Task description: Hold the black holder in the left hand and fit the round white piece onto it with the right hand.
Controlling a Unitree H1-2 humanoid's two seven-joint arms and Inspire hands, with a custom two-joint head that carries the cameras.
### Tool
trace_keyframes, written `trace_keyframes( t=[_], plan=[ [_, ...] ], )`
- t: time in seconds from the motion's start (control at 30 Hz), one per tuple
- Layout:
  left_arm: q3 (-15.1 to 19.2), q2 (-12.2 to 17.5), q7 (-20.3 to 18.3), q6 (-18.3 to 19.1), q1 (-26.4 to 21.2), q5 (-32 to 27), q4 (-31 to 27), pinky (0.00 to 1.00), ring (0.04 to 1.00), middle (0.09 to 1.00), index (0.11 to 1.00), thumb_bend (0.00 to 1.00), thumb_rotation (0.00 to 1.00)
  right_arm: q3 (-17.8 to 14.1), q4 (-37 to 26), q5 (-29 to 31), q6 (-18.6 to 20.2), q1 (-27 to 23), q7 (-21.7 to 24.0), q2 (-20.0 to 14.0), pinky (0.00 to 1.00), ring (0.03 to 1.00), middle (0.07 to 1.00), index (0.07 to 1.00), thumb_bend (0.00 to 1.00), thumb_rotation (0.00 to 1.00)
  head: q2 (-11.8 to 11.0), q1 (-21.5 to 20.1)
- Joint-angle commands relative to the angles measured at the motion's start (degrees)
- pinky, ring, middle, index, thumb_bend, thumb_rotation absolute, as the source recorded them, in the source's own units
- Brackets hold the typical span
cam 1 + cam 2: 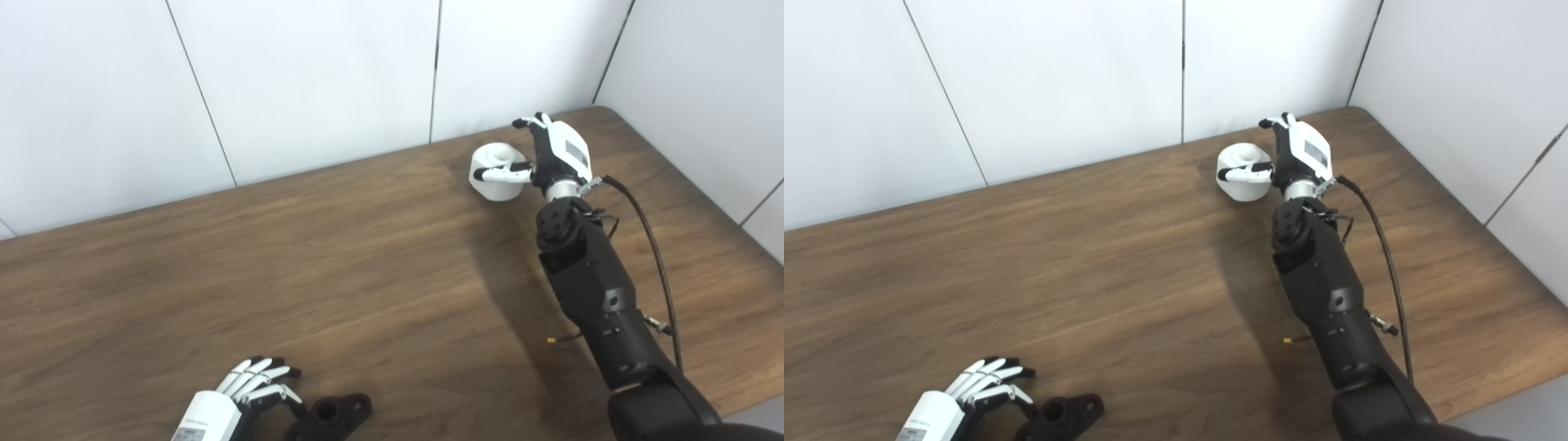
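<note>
R hand [554, 153] at far right of table [367, 257], arm stretched out from near edge. Thumb laid across front of round white piece [496, 171], fingers [528, 121] raised behind and above it, spread apart; contact on far side hidden, but grip is not closed on the piece. Piece stands on table near back wall, short cylinder, axis upright, hollow top facing up.

L hand [980, 383] at near-left edge, palm down, fingers curled loosely and apart, holding nothing. Black holder [1062, 416] lies flat on table just beside L hand's fingertips, touching or nearly so, cannot tell which. Holder's long axis runs L-R w/ slight tilt up toward the right; central bore faces up, flange ear w/ hole at right end. Holder and white piece well apart
</note>
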Motion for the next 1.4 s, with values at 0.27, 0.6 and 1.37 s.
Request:
trace_keyframes(
  t=[0.27, 0.6, 1.37],
  plan=[
    [1.11, 1.62, -3.68, 3.85, 1.41, 1.97, 1.48, 0.86, 0.84, 0.772, 0.485, 0.52, 0.05, -1.92, -2.23, -4.36, 0.05, -1.39, 1.74, 0.33, 0.85, 0.992, 0.968, 0.808, 0.87, 0.38, 0.12, 0.08],
    [1.35, 1.49, -4.46, 3.89, 1.55, 1.94, 0.93, 0.86, 0.838, 0.77, 0.485, 0.52, 0.05, -2.42, -1.7, -4.97, 0.04, -1.29, 1.85, 0.52, 0.85, 0.994, 0.971, 0.81, 0.87, 0.37, 0.17, 0.0],
    [1.92, 1.2, -5.31, 3.86, 1.59, 1.22, 0.23, 0.85, 0.833, 0.768, 0.485, 0.52, 0.04, -2.88, -0.03, -5.91, 0.06, -0.92, 1.37, 0.88, 0.85, 0.991, 0.962, 0.777, 0.86, 0.36, 0.46, -0.1]
  ],
)
